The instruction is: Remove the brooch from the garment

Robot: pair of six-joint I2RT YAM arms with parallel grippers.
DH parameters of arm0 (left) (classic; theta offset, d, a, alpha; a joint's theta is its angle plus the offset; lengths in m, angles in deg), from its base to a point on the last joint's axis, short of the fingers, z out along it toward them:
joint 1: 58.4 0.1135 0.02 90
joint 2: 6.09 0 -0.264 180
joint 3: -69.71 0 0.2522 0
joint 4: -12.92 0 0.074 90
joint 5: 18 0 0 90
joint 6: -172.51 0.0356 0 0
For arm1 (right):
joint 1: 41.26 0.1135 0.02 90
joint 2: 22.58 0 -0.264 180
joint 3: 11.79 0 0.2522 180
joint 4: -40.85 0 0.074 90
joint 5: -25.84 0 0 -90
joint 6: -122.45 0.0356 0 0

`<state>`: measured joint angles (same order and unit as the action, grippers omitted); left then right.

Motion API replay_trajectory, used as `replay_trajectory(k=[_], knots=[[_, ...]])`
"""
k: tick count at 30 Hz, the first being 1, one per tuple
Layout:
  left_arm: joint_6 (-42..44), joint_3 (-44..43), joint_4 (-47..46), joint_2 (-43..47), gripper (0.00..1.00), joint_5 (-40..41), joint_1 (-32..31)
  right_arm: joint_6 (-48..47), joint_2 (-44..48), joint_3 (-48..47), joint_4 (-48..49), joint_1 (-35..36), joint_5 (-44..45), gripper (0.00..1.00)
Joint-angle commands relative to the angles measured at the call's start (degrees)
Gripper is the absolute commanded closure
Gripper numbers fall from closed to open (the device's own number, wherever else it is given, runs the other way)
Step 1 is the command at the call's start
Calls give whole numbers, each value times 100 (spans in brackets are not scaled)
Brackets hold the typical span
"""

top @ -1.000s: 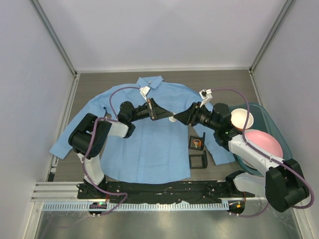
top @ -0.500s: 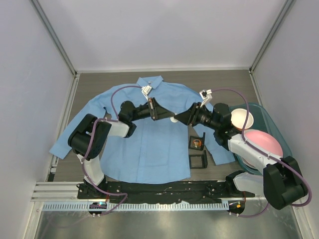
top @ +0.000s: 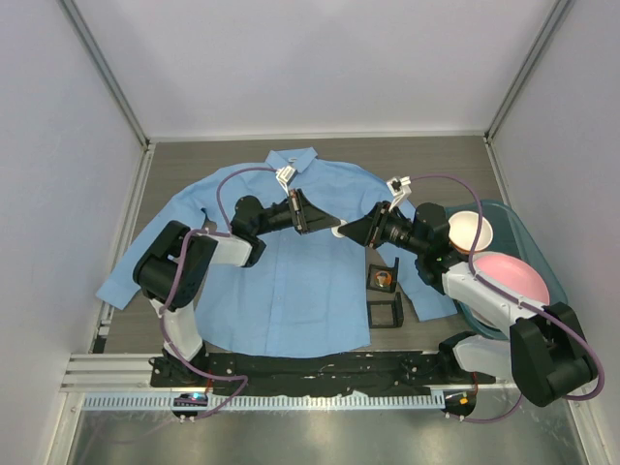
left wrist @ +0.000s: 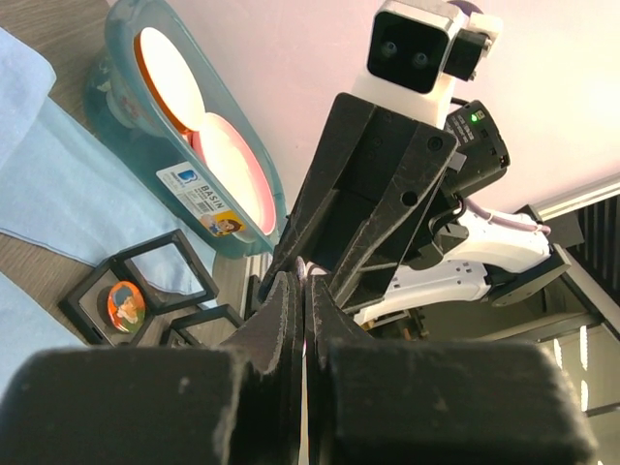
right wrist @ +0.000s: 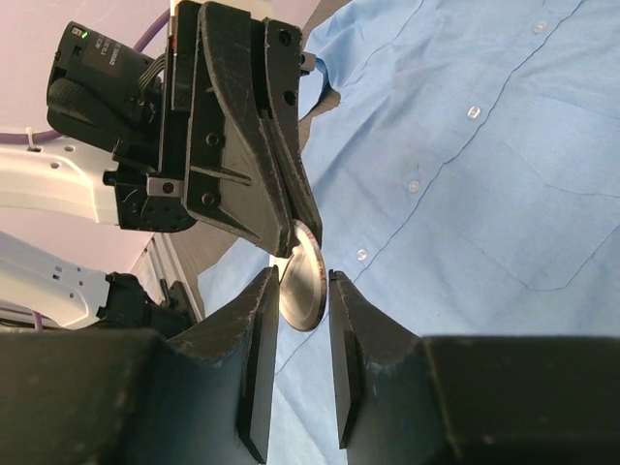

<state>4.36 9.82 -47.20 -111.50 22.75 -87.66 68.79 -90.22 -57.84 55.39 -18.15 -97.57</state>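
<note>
Above the front of the light blue shirt [top: 291, 281], spread flat on the bench [top: 194, 160], the round silvery brooch [right wrist: 302, 276] is pinched at its edge by the closed left hand [right wrist: 298, 229] and flanked closely by the right hand [right wrist: 304, 283], whose grip cannot be told

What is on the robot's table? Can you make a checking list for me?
Surface: brown wood-grain table.
Job's things: shirt lying flat, buttoned; brooch, a silver disc, held up off it.
Clutter: basin with a bowl and a pink plate; black frames, one holding a badge.
Grippers: left gripper shut on the brooch; right gripper fingers either side of it, touch unclear.
Cables: purple cables looping over both arms.
Surroundings: white walls.
</note>
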Motion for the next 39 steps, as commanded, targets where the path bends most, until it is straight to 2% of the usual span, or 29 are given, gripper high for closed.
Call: replay_trajectory(k=[1,19,29,39], knots=[[-341,-326,-1471,-120,100,153,-62,-241,-4,65,115,0,-17,70],[-534,-485,-1471,-270,100,179,-230,-417,-57,206,449,0,466,79],[-719,-634,-1453,-428,100,320,-423,-443,-65,285,862,246,818,83],[-658,-599,-1427,-525,100,619,-528,664,-39,637,1995,746,1899,80]])
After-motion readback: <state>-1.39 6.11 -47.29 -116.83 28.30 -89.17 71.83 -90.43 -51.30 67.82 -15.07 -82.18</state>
